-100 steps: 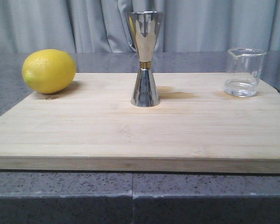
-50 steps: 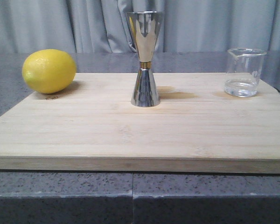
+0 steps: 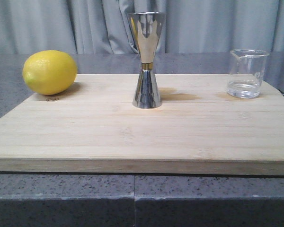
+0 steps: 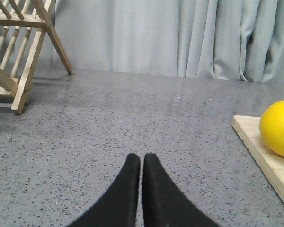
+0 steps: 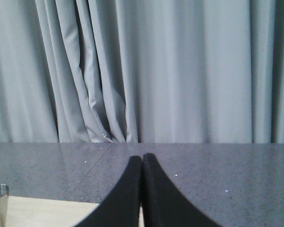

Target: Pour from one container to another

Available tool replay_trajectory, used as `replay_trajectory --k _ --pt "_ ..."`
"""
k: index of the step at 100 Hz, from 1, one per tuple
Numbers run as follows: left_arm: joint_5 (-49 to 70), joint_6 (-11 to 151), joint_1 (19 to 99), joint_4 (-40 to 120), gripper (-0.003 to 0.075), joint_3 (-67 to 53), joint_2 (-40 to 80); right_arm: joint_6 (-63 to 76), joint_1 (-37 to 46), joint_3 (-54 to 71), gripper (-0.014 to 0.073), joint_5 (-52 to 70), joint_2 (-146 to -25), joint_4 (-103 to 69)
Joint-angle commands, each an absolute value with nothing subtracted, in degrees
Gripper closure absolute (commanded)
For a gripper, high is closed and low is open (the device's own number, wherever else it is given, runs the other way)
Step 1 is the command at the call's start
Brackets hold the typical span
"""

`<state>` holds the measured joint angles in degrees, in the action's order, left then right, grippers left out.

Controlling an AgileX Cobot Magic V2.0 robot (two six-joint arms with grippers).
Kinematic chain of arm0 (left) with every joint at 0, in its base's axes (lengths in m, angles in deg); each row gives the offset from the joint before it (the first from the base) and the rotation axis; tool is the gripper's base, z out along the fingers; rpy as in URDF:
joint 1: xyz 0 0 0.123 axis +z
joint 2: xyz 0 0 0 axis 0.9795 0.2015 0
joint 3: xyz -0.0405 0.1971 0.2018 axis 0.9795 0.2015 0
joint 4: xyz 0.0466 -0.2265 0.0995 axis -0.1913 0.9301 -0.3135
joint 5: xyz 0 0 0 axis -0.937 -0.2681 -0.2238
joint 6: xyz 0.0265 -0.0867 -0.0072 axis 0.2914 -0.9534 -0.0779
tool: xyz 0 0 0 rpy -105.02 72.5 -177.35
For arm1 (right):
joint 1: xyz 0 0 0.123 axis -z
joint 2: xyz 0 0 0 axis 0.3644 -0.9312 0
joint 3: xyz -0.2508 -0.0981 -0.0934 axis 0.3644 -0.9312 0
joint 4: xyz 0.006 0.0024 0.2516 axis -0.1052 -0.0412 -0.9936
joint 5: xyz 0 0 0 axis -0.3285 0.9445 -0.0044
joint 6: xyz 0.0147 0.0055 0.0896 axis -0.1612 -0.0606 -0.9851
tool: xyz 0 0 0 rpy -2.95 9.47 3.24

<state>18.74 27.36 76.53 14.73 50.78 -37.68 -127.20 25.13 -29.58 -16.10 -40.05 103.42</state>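
Toward the right rear corner of the bamboo cutting board (image 3: 142, 132) stands the glass beaker (image 3: 247, 73), upright, its pouring lip turned to the left, with a shallow layer of clear liquid in the bottom and faint markings on its wall. Well apart from it, at the middle of the board, the steel hourglass jigger (image 3: 146, 60) stands upright on its narrower cone, taller than the beaker, a gold band at its waist. A lemon (image 3: 49, 72) lies at the board's left rear corner, partly over the edge. The board rests on a speckled grey surface (image 3: 132, 194), with a pale grey curtain (image 3: 213, 26) hanging behind. Neither arm shows in the front view. The left end effector (image 4: 141, 158) has its two black fingers pressed together with nothing between them, low over bare grey surface, beside the board edge and the lemon, a wooden rack (image 4: 19, 47) farther off. The right end effector (image 5: 142, 158) is likewise closed and empty, facing the curtain, the jigger's rim at the corner of its view.
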Motion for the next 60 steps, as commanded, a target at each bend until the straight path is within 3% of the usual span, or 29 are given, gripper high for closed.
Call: replay_trajectory --k 1,14,20,31,43,50,60 --pt "23.3 27.5 76.3 15.0 0.0739 52.4 -38.9 -126.6 25.4 -30.0 0.0665 -12.3 -36.1 104.3" --pt "23.3 27.5 76.3 15.0 0.0739 52.4 -38.9 -122.3 25.4 -33.4 0.0665 -11.8 -31.3 100.0" --pt "23.3 27.5 76.3 15.0 0.0739 52.4 -38.9 -105.1 25.4 -35.6 0.0665 -11.1 -29.8 86.5" --pt "23.3 27.5 76.3 15.0 0.0739 52.4 -38.9 -68.1 25.4 -39.7 0.0665 -9.1 -27.3 46.9" --pt "23.3 27.5 76.3 15.0 0.0739 52.4 -38.9 -31.8 25.4 -41.5 0.0665 0.3 -25.4 12.3" --pt "23.3 27.5 76.3 15.0 0.0739 52.4 -38.9 -19.9 25.4 -42.1 0.0665 3.0 -25.4 2.3" --pt "23.3 27.5 76.3 15.0 0.0739 52.4 -38.9 -17.7 25.4 -44.4 0.0665 0.7 -25.4 1.0"
